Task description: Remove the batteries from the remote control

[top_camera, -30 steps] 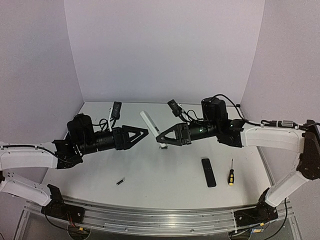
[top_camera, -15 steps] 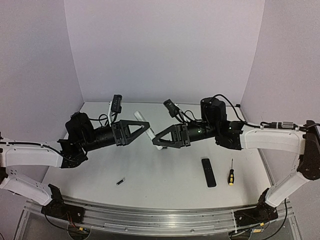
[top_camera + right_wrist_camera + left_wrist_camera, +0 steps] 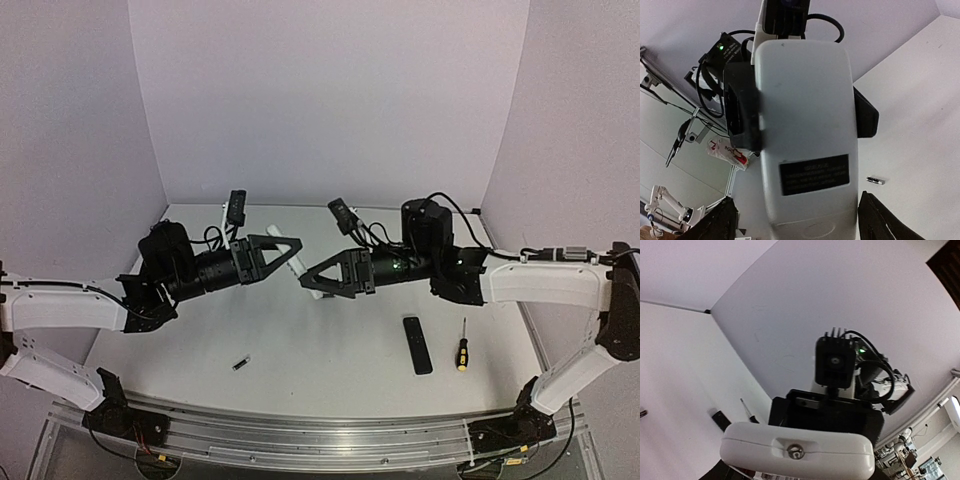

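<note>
Gripping the white remote (image 3: 805, 110) in mid-air with the left gripper (image 3: 292, 250): black fingers (image 3: 742, 112) pressed against both long edges, at 9 and 3 o'clock of the casing in the right wrist view. Let go on the other side: right gripper (image 3: 308, 283) spread wide, fingertips (image 3: 715, 227) flanking the remote's near end at 7 and 5 o'clock of that view, with a plain gap on the 7 o'clock side and nothing held. Meeting almost tip to tip above the middle of the table (image 3: 330, 350), left reaching in from 9 o'clock, right from 3 o'clock. Turned with the remote's back toward the right wrist camera, a dark label low on it.

Down on the table, two batteries, one just under the held remote's lower end, the other at 7 o'clock from the held remote and well apart from it. At 4 o'clock from the held remote, a black remote (image 3: 418, 344) lying flat; just beside that, at its 3 o'clock, a screwdriver (image 3: 462, 352). Cannot tell whether further batteries sit inside the white remote.
</note>
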Robot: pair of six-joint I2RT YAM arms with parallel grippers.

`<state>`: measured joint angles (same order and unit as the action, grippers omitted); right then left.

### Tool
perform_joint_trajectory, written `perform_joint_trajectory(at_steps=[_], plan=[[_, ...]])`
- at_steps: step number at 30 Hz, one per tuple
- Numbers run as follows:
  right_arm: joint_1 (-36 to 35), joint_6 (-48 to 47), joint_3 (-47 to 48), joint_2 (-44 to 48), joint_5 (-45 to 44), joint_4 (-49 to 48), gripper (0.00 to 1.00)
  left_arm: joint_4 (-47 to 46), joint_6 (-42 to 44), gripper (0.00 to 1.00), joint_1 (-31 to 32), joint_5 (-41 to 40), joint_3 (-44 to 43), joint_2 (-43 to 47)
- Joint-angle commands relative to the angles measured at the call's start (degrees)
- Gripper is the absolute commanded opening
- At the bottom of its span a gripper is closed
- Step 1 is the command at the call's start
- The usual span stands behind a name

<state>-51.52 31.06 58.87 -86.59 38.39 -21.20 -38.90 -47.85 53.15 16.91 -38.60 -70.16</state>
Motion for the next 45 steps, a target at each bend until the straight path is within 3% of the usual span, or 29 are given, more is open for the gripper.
perform_joint_trajectory(at_steps=[1,4,6,9,11,14,27,34,41,45], plan=[[0.74,0.58,-5.95,6.62,-13.53,4.24,0.80,21.71,-0.40,0.12,-0.23,-13.84,-6.37,2.31],[1.14,-0.52,-7.62,12.63,-28.91,20.23,0.82,45.12,-0.33,0.12,-0.37,-24.65,-13.51,0.83],[1.15,0.69,-6.98,15.68,-40.47,36.73,0.83,63.67,-1.32,0.11,-1.43,-30.76,-18.13,-2.07],[1.50,0.63,-8.68,19.35,-52.26,48.55,0.84,74.91,-1.91,0.07,-6.91,-30.57,-19.22,-5.71],[2.20,0.86,-9.66,20.65,-56.20,53.93,0.85,76.54,-0.73,0.07,-11.84,-26.67,-16.92,-6.60],[3.55,0.59,-10.58,20.57,-59.58,58.35,0.86,79.22,1.08,0.11,-17.22,-27.03,-14.84,-8.30],[8.57,1.80,-10.47,4.95,-54.70,59.52,0.85,79.86,4.59,0.17,-22.98,-27.80,-14.15,-20.10],[9.95,0.82,-12.12,2.30,-51.70,58.54,0.85,77.63,5.46,0.39,-24.28,-26.21,-13.90,-25.28],[10.13,0.87,-13.26,-0.10,-47.79,55.54,0.81,76.87,5.56,0.71,-24.39,-25.98,-14.55,-26.89],[10.12,0.11,-13.58,-0.90,-48.14,54.47,0.79,76.68,5.37,0.80,-24.40,-26.04,-14.40,-26.57]])
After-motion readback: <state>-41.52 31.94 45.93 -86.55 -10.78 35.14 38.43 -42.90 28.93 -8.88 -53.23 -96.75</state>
